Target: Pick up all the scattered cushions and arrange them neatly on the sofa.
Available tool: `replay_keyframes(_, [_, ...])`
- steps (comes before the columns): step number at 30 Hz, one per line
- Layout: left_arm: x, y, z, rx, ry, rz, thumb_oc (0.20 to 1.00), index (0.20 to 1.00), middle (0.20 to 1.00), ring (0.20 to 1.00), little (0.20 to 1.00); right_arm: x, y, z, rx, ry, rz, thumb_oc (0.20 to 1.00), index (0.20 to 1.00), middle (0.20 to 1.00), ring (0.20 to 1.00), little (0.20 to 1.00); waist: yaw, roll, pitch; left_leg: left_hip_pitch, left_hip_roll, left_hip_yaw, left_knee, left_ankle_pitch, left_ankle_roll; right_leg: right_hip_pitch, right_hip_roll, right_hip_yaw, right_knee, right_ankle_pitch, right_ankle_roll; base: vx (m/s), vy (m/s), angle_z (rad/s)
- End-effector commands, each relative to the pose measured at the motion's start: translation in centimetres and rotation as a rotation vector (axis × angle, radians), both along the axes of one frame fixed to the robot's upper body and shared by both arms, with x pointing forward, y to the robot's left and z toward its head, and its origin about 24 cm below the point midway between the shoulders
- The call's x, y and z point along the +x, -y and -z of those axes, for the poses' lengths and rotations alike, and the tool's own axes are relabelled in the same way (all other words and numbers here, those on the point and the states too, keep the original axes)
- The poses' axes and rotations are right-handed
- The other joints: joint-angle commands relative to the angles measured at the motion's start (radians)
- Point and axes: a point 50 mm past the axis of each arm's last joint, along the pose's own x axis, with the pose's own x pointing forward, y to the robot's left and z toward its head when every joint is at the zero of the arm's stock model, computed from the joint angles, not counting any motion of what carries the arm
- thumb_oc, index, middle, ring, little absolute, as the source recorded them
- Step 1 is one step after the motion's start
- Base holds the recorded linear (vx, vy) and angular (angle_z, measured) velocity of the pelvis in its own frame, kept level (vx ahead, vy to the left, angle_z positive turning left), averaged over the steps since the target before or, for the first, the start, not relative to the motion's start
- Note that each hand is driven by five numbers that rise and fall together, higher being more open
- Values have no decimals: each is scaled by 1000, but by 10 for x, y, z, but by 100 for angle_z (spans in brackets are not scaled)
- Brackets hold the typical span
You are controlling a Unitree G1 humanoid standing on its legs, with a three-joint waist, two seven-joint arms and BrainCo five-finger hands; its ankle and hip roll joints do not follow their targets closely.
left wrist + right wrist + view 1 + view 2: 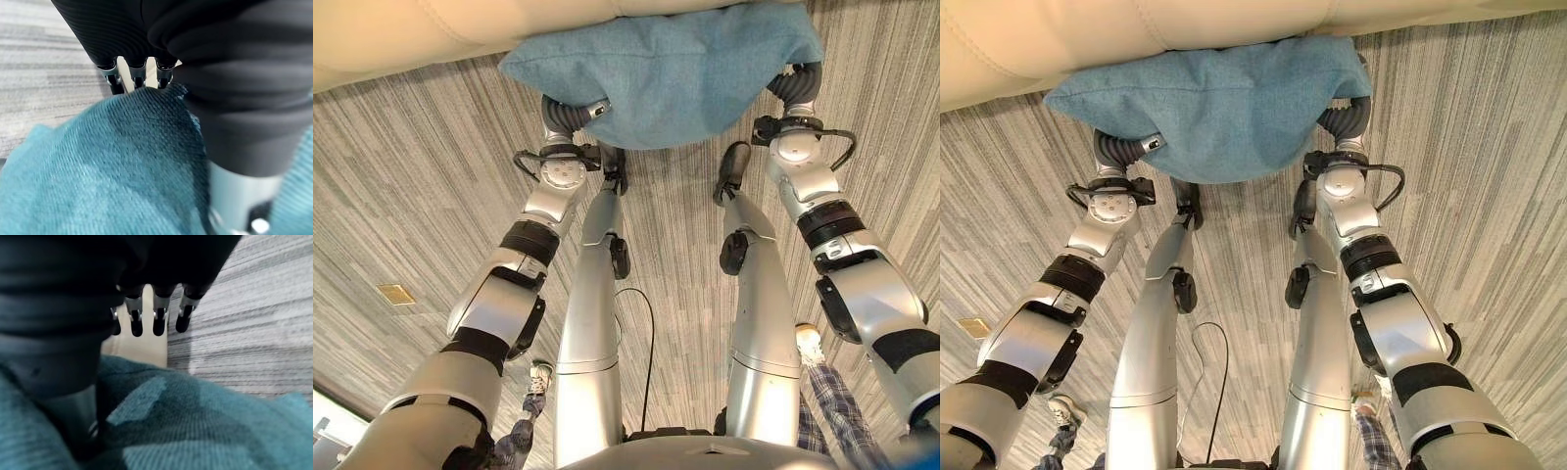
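Observation:
A blue cushion (666, 78) hangs above the floor right at the front edge of the cream sofa (411, 34), carried between both arms. Each wrist goes in under one end of it, so the eye views hide the hands. In the left wrist view my left hand (139, 73) is open against the blue cloth (122, 171), with the fingers' dark tips showing just past the cloth's edge. My right hand (159, 318) holds the other end (195, 421) the same way, and the cream sofa (146, 345) lies just past its fingers.
Grey striped carpet (401, 186) runs up to the sofa. A small yellow plate (395, 294) lies on the floor at the left. A person's shoes (540, 377) and plaid trouser leg (837, 401) stand close behind me.

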Motion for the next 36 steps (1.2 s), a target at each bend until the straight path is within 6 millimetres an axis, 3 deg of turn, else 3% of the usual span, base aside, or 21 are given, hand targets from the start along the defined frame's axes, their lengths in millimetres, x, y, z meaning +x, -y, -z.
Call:
replay_keyframes(1, [-9, 44, 6, -34, 66, 147, 200, 200, 200, 200, 200, -13, -50, 4, 32, 103, -174, 200, 200, 200, 200, 200, -21, 33, -181, 9, 12, -43, 13, -95, -20, 6, 32, 20, -18, 30, 101, -11, -36, 4])
replay_keyframes(5, [-13, 54, 0, -77, 102, 188, 200, 200, 200, 200, 200, -17, -52, 1, 28, 136, -181, 200, 200, 200, 200, 200, -23, 23, -197, 54, 14, -51, -5, -92, -26, 55, 37, 8, -30, 29, 98, -40, -21, 5])
replay_keyframes(12, [-25, 51, 8, -163, 126, 219, 200, 200, 200, 200, 200, -26, -47, 25, 35, 113, -212, 200, 200, 200, 200, 200, -25, 11, -203, 260, 14, -59, -137, -65, -44, 234, 44, -11, -98, 38, 95, -42, -20, 0])
replay_keyframes(18, [-43, 54, 42, -177, 60, 293, 200, 200, 200, 200, 200, -42, -44, 63, 77, 48, -257, 200, 200, 200, 200, 200, -30, 15, -228, 464, 17, -63, -228, -44, -69, 426, 44, -34, -174, 27, 81, 9, -57, -1])
replay_keyframes(19, [-46, 54, 48, -189, 47, 305, 200, 200, 200, 200, 200, -46, -43, 69, 89, 41, -262, 200, 200, 200, 200, 200, -31, 13, -228, 486, 19, -56, -236, -15, -67, 452, 44, -47, -193, 54, 69, -84, -48, -3])
replay_keyframes(21, [-54, 54, 63, -199, 10, 320, 200, 200, 200, 200, 200, -53, -42, 86, 99, -1, -270, 200, 200, 200, 200, 200, -33, 15, -229, 568, 21, -53, -254, -17, -72, 528, 45, -59, -214, 52, 65, -54, -39, -3])
replay_keyframes(26, [-80, 50, 108, -239, -110, 346, 200, 200, 200, 200, 200, -80, -34, 133, 102, -116, -282, 200, 200, 200, 200, 200, -45, 14, -229, 846, 44, -29, -335, -3, -96, 811, 55, -91, -320, 41, 56, 18, -73, -5])
replay_keyframes(28, [-88, 42, 118, -250, -131, 331, 200, 200, 200, 200, 200, -87, -27, 142, 80, -139, -272, 200, 200, 200, 200, 200, -49, 13, -233, 942, 52, -15, -364, -1, -100, 916, 63, -101, -364, 38, 54, 130, -61, -6])
replay_keyframes(29, [-98, 30, 128, -240, -149, 307, 200, 200, 200, 200, 200, -98, -15, 150, 53, -155, -248, 200, 200, 200, 200, 200, -59, 10, -249, 1074, 73, 12, -400, -3, -104, 1053, 75, -108, -420, 40, 55, 139, -45, -7])
replay_keyframes(30, [-98, 30, 127, -240, -149, 307, 200, 200, 200, 200, 200, -98, -15, 150, 53, -155, -248, 200, 200, 200, 200, 200, -59, 10, -250, 1073, 73, 12, -402, 0, -104, 1054, 76, -108, -425, 44, 55, 199, -43, -18])
replay_keyframes(31, [-104, 25, 132, -226, -157, 290, 200, 200, 200, 200, 200, -106, -10, 156, 43, -168, -240, 200, 200, 200, 200, 200, -72, 8, -272, 1183, 87, 43, -436, -6, -106, 1163, 89, -103, -475, 44, 60, 82, -13, -17])
replay_keyframes(36, [-112, 22, 140, -234, -187, 274, 200, 200, 200, 200, 200, -114, -5, 166, 15, -208, -237, 200, 200, 200, 200, 200, -87, 11, -331, 1311, 99, 86, -496, 3, -113, 1292, 121, -98, -538, 41, 62, 124, -28, -20])
